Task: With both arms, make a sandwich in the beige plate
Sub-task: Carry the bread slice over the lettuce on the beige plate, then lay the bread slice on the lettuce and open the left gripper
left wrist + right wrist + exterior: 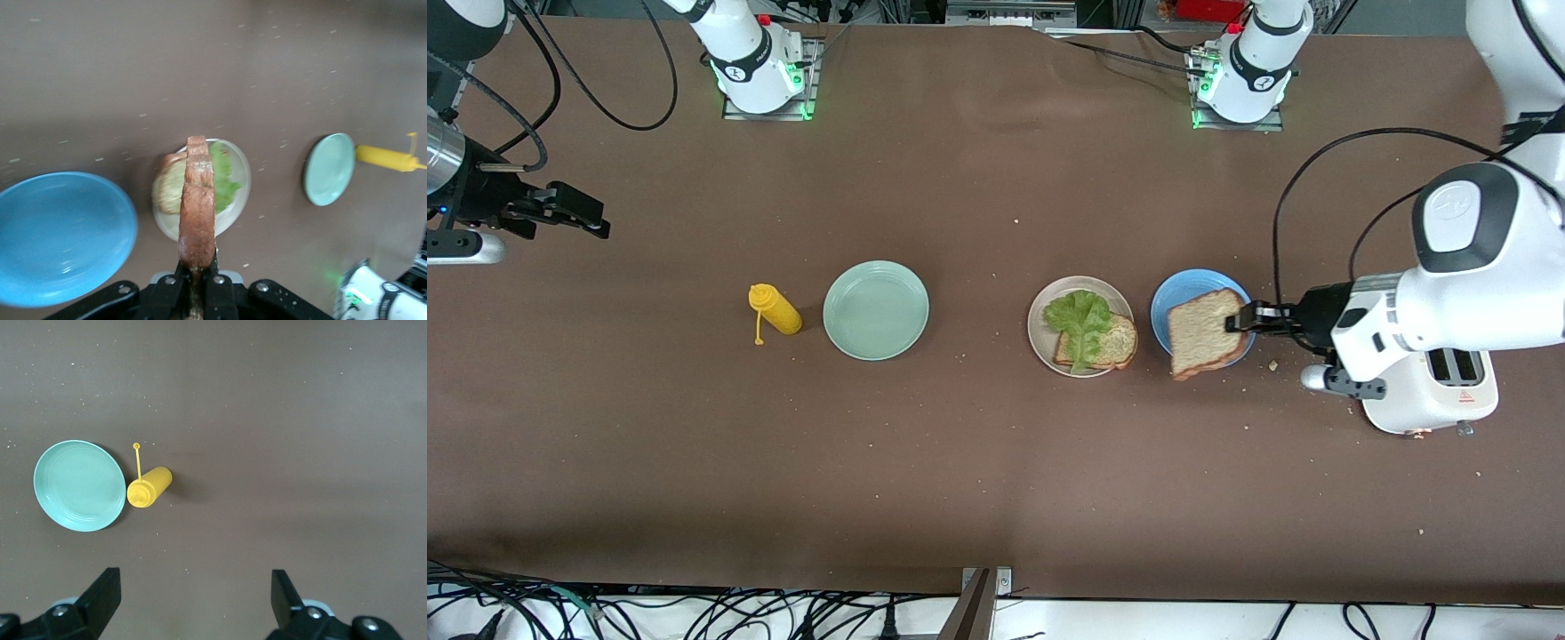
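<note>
The beige plate (1042, 333) holds one brown bread slice (1113, 342) with a green lettuce leaf (1080, 320) lying on it. My left gripper (1238, 320) is shut on the crust of a second bread slice (1205, 333), which hangs over the blue plate (1183, 286) beside the beige one. In the left wrist view that slice (197, 213) stands edge-on in the left gripper (197, 280), with the beige plate (230, 217) and lettuce (225, 177) below it. My right gripper (587, 216) waits open over bare table at the right arm's end, nothing between its fingers (100, 593).
A mint-green plate (876, 309) and a yellow squeeze bottle (775, 309) on its side lie toward the right arm's end. A white toaster (1432, 396) stands under the left arm's wrist. Crumbs are scattered on the brown table.
</note>
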Controlling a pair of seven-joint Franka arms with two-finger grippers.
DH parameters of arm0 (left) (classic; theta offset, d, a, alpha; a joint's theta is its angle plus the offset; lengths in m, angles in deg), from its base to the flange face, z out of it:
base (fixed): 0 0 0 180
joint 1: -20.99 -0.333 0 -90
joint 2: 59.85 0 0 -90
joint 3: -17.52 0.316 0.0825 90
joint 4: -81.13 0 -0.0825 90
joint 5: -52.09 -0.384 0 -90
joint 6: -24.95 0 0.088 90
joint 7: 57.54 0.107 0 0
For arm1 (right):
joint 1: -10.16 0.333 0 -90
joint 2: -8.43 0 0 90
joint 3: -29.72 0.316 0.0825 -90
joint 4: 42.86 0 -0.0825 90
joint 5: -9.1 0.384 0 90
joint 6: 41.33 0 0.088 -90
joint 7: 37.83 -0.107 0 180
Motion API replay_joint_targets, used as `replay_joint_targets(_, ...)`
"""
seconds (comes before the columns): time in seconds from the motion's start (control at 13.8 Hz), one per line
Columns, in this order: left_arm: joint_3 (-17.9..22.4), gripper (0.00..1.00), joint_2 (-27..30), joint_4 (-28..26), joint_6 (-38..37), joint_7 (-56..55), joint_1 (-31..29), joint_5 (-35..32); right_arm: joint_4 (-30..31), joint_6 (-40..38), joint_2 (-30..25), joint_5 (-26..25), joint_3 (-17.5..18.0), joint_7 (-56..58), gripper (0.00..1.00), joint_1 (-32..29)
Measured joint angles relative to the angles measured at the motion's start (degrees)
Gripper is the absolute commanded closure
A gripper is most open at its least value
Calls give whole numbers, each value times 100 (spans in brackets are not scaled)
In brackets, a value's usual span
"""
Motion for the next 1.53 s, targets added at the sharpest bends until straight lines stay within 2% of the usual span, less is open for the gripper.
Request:
replay_joint_targets(0.22,0,100,-267,-1,524,-7,262,686,-13,1,5,0,1,0,0,0)
replay_joint_targets(0.44,3,100,-558,0,591,12,319,1356,-36,1,5,0,11,0,0,1)
replay_joint_targets(0.65,-3,100,-860,-36,584,474,485,1495,-43,2,5,0,23,-1,0,3)
replay_joint_targets(0.94,-1,100,-1190,-457,588,1666,646,1925,-49,3,5,-30,36,-1,0,51)
replay_joint_targets(1.24,42,100,-1239,-966,588,2744,505,2145,-64,3,6,-263,42,-7,0,248)
replay_joint_targets(1.53,63,100,-1295,-1347,588,3566,204,2146,-126,4,5,-266,40,-10,0,269)
